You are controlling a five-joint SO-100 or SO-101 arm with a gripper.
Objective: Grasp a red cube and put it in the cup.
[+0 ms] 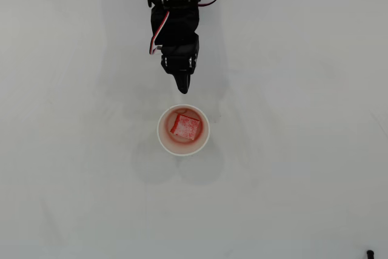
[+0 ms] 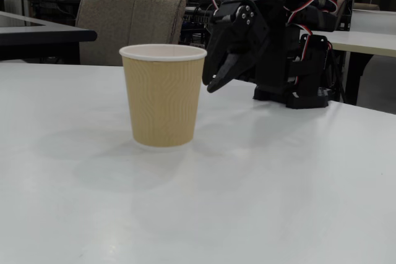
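White surface (image 1: 303,180), chair (image 2: 133,23) behind it. The red cube (image 1: 185,126) lies inside the cup (image 1: 163,139). Gripper (image 1: 182,88) near the rim, empty, jaws together.

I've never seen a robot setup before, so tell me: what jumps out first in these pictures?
The cup stands alone mid-table, with the red cube lying inside it, seen from overhead. Just behind it, the black arm's hand points down at the table, empty and apart from the cup. In the fixed view, the cup is ribbed tan paper with a white rim.
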